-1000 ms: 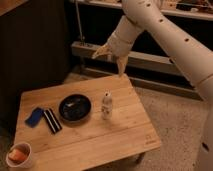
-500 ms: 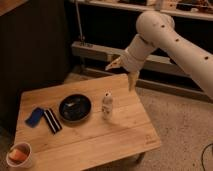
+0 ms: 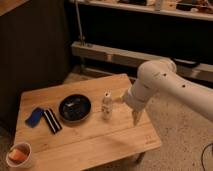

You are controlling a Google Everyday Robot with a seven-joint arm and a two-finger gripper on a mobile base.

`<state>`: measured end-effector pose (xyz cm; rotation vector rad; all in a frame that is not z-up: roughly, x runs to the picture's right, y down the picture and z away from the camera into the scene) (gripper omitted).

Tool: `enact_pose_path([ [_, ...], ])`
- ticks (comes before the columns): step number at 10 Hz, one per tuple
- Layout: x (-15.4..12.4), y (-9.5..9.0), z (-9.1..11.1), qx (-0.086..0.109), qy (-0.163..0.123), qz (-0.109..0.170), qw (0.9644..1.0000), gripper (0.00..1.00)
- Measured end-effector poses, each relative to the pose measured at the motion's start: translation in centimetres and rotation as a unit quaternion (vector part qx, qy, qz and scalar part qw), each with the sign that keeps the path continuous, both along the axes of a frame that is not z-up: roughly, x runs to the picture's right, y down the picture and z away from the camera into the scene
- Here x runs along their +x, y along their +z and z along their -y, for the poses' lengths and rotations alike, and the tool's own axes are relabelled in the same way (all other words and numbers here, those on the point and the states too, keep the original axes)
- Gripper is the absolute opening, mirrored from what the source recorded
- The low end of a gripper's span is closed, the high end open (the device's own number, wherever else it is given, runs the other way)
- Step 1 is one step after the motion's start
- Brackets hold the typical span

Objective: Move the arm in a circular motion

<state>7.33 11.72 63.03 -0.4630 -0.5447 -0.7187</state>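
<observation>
The arm (image 3: 167, 86), thick, smooth and white, with small dark holes on its bulbous joint, reaches in from the right above the tabletop's (image 3: 100, 140) right edge. Its pale beige end effector (image 3: 133, 113) hangs low, just right of a small white bottle (image 3: 106, 105); wide or narrow, I cannot tell. Further left lie a black dish (image 3: 75, 108) and a blue sponge (image 3: 34, 117).

The arm (image 3: 172, 87) runs off the right edge, its gripper (image 3: 132, 112) a pale blur above the wooden table's (image 3: 100, 141) right side, and the cup (image 3: 19, 156) is clipped at bottom left.
</observation>
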Motion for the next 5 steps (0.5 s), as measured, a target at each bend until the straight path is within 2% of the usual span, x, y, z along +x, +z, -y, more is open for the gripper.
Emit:
enact_pose_path([
  [2,-3.4,-2.0,-2.5,0.021,-0.041,0.015,0.9988,0.8],
  [4,-7.3,-4.5,-2.4,0.049,-0.09,0.036,0.9941,0.8],
  [5,-9.5,-6.0,-1.5,0.065,-0.117,0.051,0.9897,0.8],
])
